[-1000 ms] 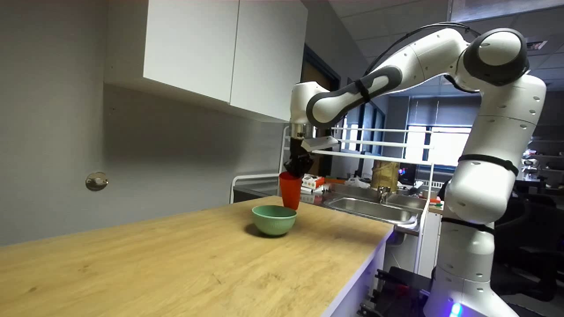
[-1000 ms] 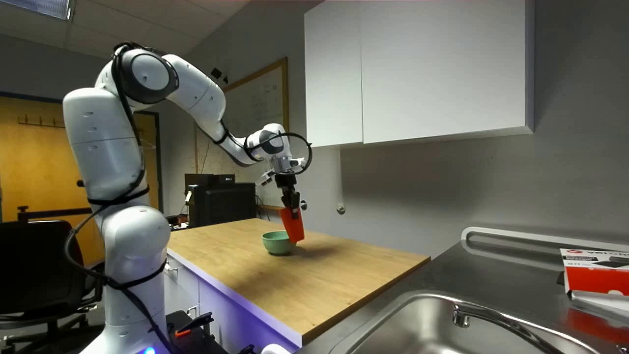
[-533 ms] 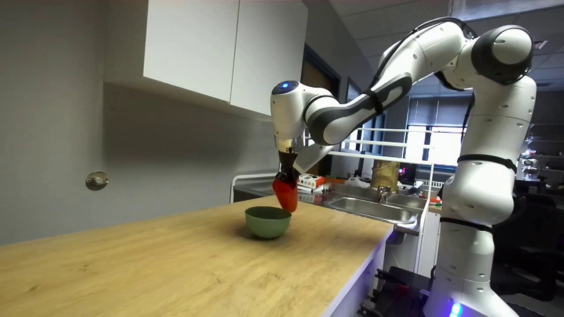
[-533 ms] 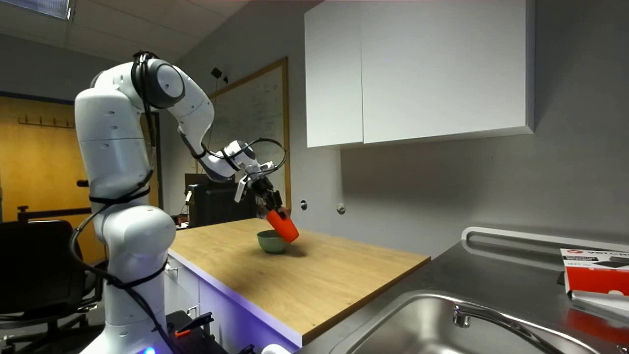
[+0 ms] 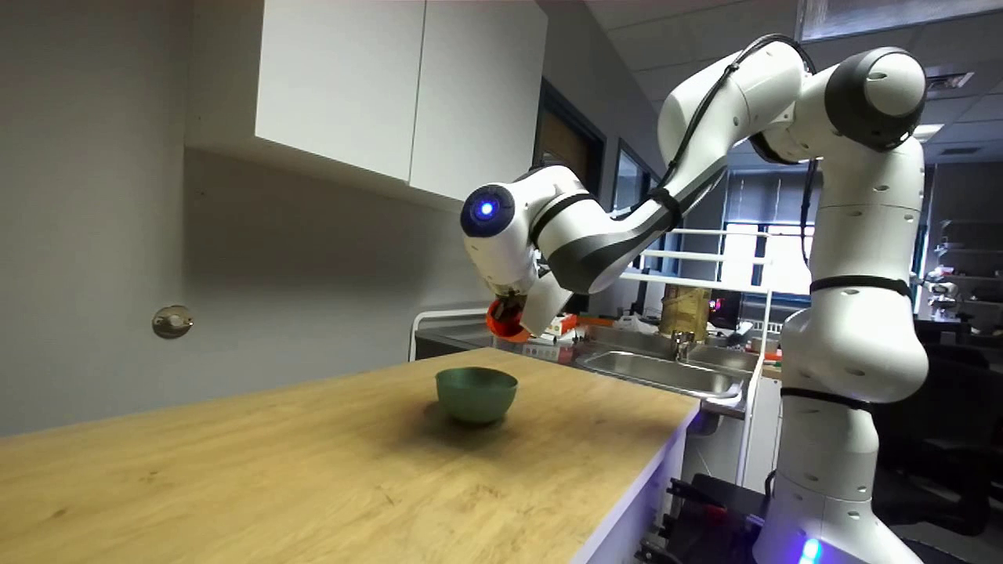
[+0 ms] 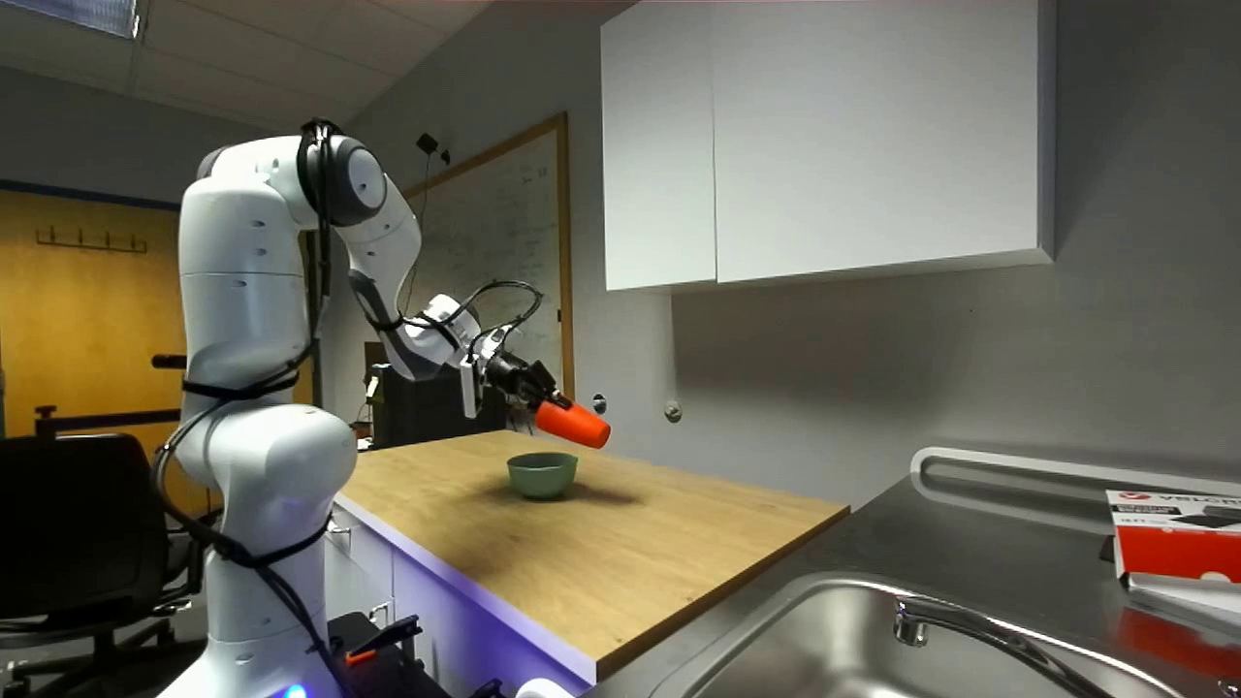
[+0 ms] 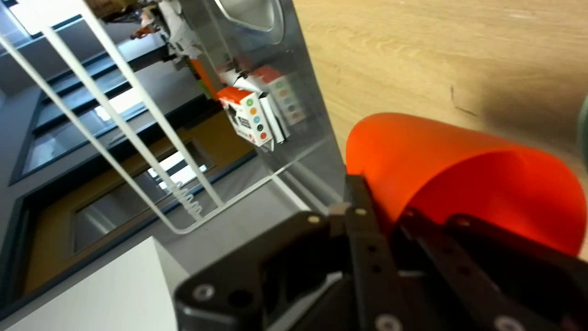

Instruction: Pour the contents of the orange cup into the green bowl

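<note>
The jaws of the gripper (image 7: pixel 386 209) are pinched on the side of the orange cup (image 6: pixel 574 425), close to its mouth. One finger (image 7: pixel 365 225) is outside the cup and the second one pokes inside, so the cup's wall is caught between them. The cup is up in the air, tipped far over, almost lying on its side. In an exterior view, the mouth end is by the gripper and the bottom points away from it. The wrist view looks partly into the mouth, and the inside is bright orange too, but the fingers hide some of it. The green bowl (image 5: pixel 476 398) sits upright on the wooden table (image 6: pixel 620 553), lower than the cup, near it but apart. It is hard to tell if any part of the cup is right over the bowl. A soft dark shadow (image 6: pixel 608 495) lies on the wood beside the bowl. The white arm (image 5: pixel 870 243) goes up and bends over toward the table, with a round blue light (image 5: pixel 487 208) near its end. White cupboards (image 6: pixel 873 136) hang on the gray wall (image 6: pixel 1144 339) above the table. Past the table's end come a metal sink (image 6: pixel 834 582) with a shiny tap (image 6: pixel 1008 645), and a red and white box (image 6: pixel 1178 548) on the metal counter (image 6: pixel 970 543). Behind the arm, a whiteboard (image 6: pixel 514 213), a yellow door (image 6: pixel 78 310) and a black chair (image 6: pixel 78 533) can be seen.
</note>
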Controlling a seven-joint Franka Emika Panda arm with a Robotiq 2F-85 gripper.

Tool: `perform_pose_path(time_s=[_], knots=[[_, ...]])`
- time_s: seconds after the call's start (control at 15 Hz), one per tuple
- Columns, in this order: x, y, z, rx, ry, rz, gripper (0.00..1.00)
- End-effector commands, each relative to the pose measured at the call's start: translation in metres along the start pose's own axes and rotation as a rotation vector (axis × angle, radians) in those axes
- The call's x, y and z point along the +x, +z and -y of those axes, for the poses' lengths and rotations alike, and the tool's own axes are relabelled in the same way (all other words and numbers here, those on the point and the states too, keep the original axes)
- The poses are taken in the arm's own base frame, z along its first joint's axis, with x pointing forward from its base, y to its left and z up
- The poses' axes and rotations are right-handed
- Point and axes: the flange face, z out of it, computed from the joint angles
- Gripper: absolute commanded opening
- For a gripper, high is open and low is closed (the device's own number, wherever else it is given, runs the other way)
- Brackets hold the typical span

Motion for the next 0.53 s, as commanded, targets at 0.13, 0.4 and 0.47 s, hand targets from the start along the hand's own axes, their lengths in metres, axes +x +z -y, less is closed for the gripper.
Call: perform_pose_path(time_s=[0.13,0.4,0.47], knots=[[0.001,-0.029,0.024,-0.165,0.005,-0.115,0.01],[0.002,-0.046,0.028,-0.274,-0.030,-0.206,0.01],[0.003,-0.047,0.030,-0.299,-0.035,-0.223,0.01]])
